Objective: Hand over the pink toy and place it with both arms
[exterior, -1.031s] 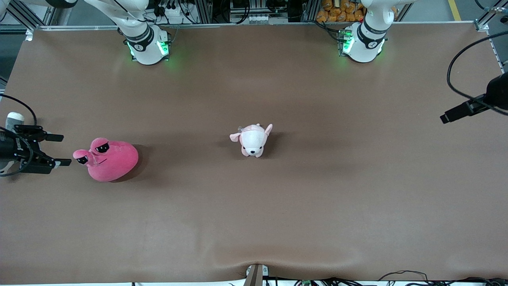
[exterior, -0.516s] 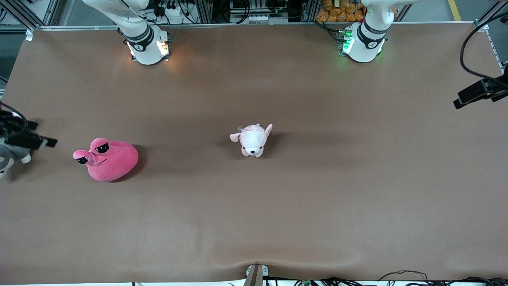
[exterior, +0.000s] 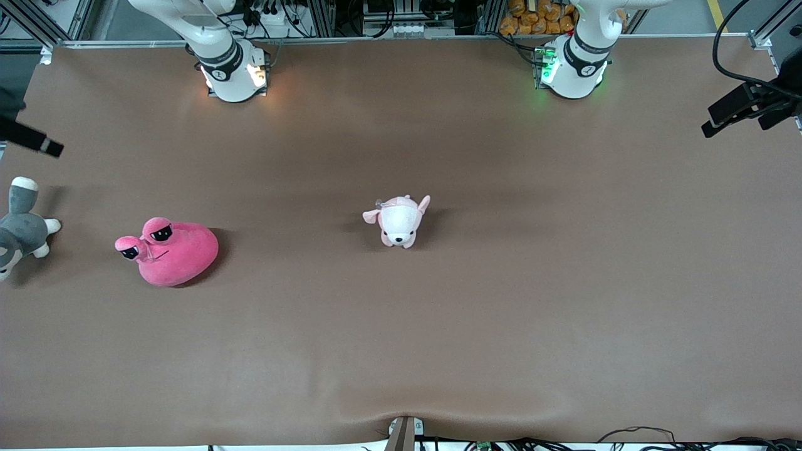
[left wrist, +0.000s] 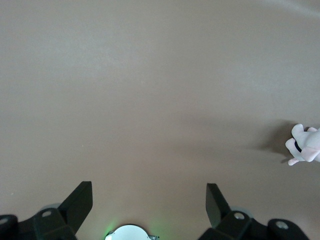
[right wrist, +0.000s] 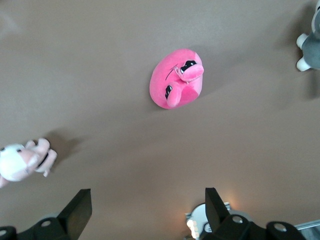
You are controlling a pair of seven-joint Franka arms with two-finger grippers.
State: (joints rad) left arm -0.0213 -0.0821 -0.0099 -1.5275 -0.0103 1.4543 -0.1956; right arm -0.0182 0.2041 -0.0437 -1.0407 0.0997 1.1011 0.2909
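The pink toy [exterior: 169,252], a hot-pink plush blob with two black stalk eyes, lies on the brown table [exterior: 401,344] toward the right arm's end. It also shows in the right wrist view [right wrist: 176,80]. My right gripper [right wrist: 145,210] is open and empty, up over the table edge at the right arm's end, apart from the toy. Only one of its fingers [exterior: 41,144] shows in the front view. My left gripper [exterior: 733,122] is open and empty over the table edge at the left arm's end; the left wrist view [left wrist: 146,205] shows bare table under it.
A small pale pink-and-white plush animal [exterior: 398,220] stands near the table's middle. A grey-and-white plush animal [exterior: 20,227] lies at the table edge at the right arm's end, beside the pink toy. The arm bases [exterior: 233,69] [exterior: 573,66] stand along the top edge.
My right gripper has moved away from beside the pink toy toward the robots' side, uncovering the grey plush. My left gripper has also drawn back toward the robots' side. The toys have not moved.
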